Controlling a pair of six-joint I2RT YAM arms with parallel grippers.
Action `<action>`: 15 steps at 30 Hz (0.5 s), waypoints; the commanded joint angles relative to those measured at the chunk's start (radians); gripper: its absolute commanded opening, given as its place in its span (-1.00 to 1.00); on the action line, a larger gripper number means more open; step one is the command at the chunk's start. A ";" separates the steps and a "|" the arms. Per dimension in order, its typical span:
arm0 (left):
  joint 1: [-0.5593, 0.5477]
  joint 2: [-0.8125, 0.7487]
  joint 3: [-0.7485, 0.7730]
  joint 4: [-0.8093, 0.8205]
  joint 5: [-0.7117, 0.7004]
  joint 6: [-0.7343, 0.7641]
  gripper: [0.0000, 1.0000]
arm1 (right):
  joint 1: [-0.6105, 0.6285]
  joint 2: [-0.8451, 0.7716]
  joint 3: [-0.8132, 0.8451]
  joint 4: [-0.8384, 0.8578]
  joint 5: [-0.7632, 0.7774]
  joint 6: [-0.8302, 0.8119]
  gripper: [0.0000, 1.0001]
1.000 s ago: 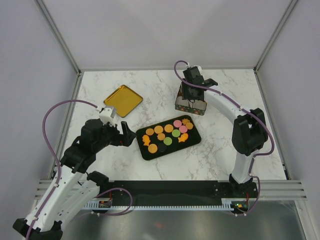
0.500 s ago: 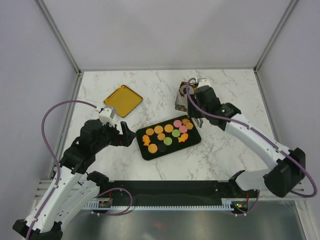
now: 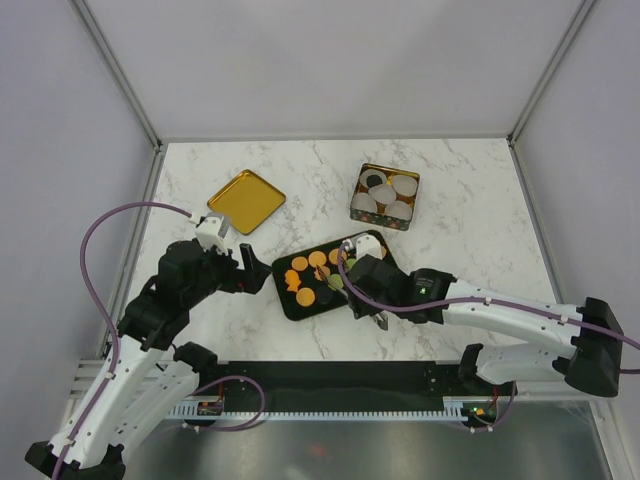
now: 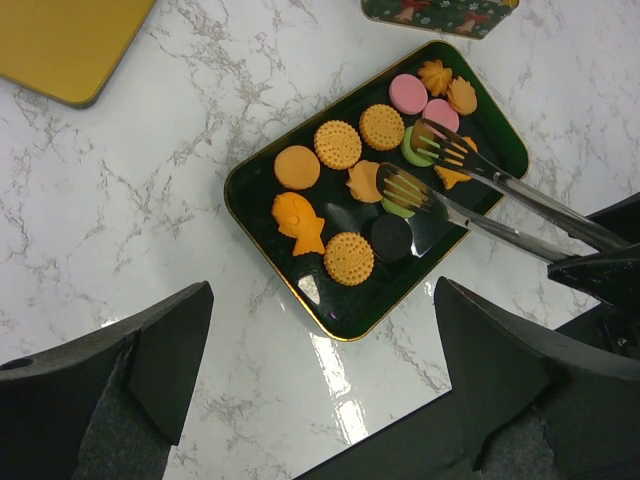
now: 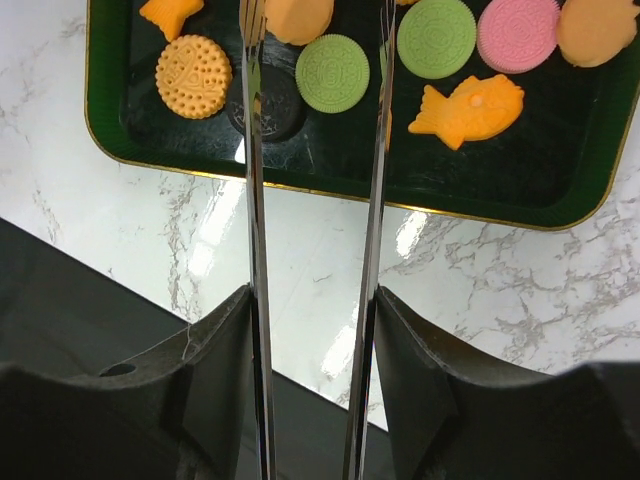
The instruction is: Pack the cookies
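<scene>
While the left pincer [image 4: 322, 292] gapes, the right pincer [image 5: 310, 300], stretched low, clamps tongs [image 5: 252, 200] over cookies [image 4: 338, 145].

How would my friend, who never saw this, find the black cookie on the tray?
On the marble table, find the black gold-rimmed tray in the middle. Along its long edge farthest from the square tin, the black cookie lies between a round orange biscuit and a green cookie. It is the only dark one on the tray, nearly the tray's own colour.
</scene>
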 commanded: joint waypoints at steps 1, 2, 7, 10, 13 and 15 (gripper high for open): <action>-0.006 0.000 0.002 0.023 -0.005 -0.023 1.00 | 0.038 0.035 0.044 0.026 0.082 0.058 0.14; -0.006 -0.001 0.001 0.023 -0.002 -0.023 1.00 | 0.038 0.047 0.047 0.026 0.083 0.059 0.14; -0.006 -0.003 0.001 0.024 -0.002 -0.023 1.00 | 0.056 0.087 0.056 0.043 0.083 0.061 0.14; -0.006 -0.004 0.001 0.024 -0.003 -0.023 1.00 | 0.058 0.101 0.069 0.044 0.087 0.056 0.15; -0.006 -0.003 0.001 0.023 -0.005 -0.023 1.00 | 0.059 0.115 0.086 0.049 0.085 0.055 0.14; -0.006 -0.001 0.002 0.023 -0.005 -0.023 1.00 | 0.064 0.117 0.096 0.051 0.084 0.053 0.14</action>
